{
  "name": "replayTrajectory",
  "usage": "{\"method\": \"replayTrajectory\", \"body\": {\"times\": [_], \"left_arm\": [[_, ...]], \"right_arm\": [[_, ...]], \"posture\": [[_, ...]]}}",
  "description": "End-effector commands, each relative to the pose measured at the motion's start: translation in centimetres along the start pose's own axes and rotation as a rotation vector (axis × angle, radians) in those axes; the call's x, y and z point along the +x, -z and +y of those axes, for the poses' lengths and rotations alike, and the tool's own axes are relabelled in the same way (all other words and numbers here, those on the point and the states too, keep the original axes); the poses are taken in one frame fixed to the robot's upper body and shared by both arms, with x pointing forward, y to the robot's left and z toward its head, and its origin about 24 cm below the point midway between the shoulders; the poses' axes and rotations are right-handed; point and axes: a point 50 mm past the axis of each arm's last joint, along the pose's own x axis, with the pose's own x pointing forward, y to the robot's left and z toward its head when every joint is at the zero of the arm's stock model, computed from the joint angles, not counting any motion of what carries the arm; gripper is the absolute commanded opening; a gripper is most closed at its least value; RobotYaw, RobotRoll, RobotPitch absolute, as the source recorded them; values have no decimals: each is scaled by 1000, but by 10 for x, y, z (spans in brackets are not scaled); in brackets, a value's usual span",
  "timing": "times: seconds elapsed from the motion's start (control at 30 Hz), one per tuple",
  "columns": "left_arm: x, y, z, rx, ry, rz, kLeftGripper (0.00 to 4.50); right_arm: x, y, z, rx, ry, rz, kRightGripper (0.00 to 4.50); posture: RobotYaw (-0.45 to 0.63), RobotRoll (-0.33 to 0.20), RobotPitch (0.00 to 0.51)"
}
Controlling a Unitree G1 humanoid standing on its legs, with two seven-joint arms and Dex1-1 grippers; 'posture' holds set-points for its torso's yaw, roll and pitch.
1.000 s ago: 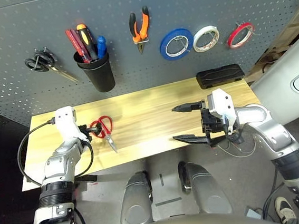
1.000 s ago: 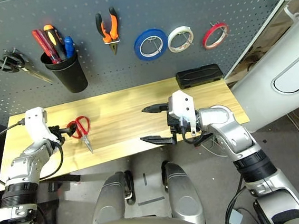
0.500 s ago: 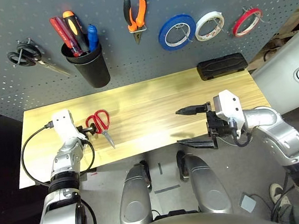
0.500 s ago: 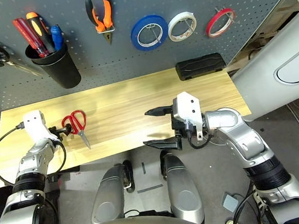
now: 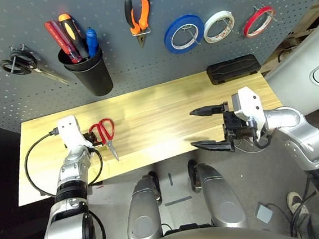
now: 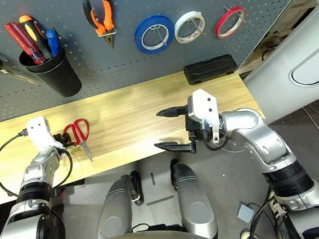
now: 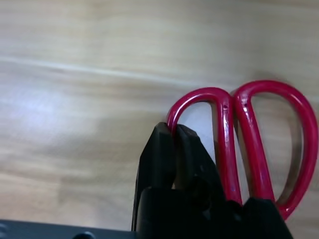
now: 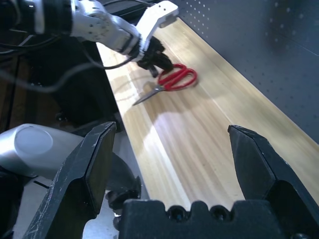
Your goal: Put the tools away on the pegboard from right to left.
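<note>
Red-handled scissors [image 5: 105, 131] lie on the wooden table [image 5: 158, 111] near its left end, blades pointing toward the front edge. My left gripper [image 5: 93, 139] is shut on one handle loop; in the left wrist view the black fingers [image 7: 172, 144] pinch the red ring of the scissors [image 7: 249, 134]. My right gripper [image 5: 196, 128] hovers open over the table's right front edge, holding nothing. On the pegboard [image 5: 143, 70] hang the red tape ring [image 5: 258, 20] and the orange-and-black pliers [image 5: 138, 17]. A red-handled screwdriver [image 5: 55, 36] stands in the black cup [image 5: 94, 75].
Black-handled scissors [image 5: 21, 62] hang at the board's far left. Blue tape [image 5: 184, 33] and white tape [image 5: 218, 26] hang between the pliers and the red ring. A black case [image 5: 234, 68] lies at the table's back right. A white cabinet [image 5: 313, 71] stands to the right.
My left gripper has shut on the scissors' handle loop. The head camera has shifted. The right gripper stays open in much the same place.
</note>
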Motion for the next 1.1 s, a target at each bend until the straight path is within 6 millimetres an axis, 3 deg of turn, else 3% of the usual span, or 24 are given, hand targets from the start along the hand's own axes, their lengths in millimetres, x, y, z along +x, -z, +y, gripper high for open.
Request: {"method": "replayTrajectory", "body": {"times": [0.03, 0.3, 0.6, 1.1], "left_arm": [[-6, 18, -4, -10, -6, 54, 20], [-28, 1, 7, -72, -42, -65, 20], [-81, -20, 16, -142, -40, -281, 20], [-106, -81, 41, -254, 21, -649, 20]], "right_arm": [[0, 2, -3, -6, -8, -12, 4500], [-4, 3, -19, -8, 5, -45, 4500], [-27, -1, -22, 63, 6, -115, 4500], [-51, -9, -30, -8, 60, -200, 4500]], "posture": [[-86, 0, 290], [-3, 0, 231], [61, 0, 162], [66, 0, 92]]}}
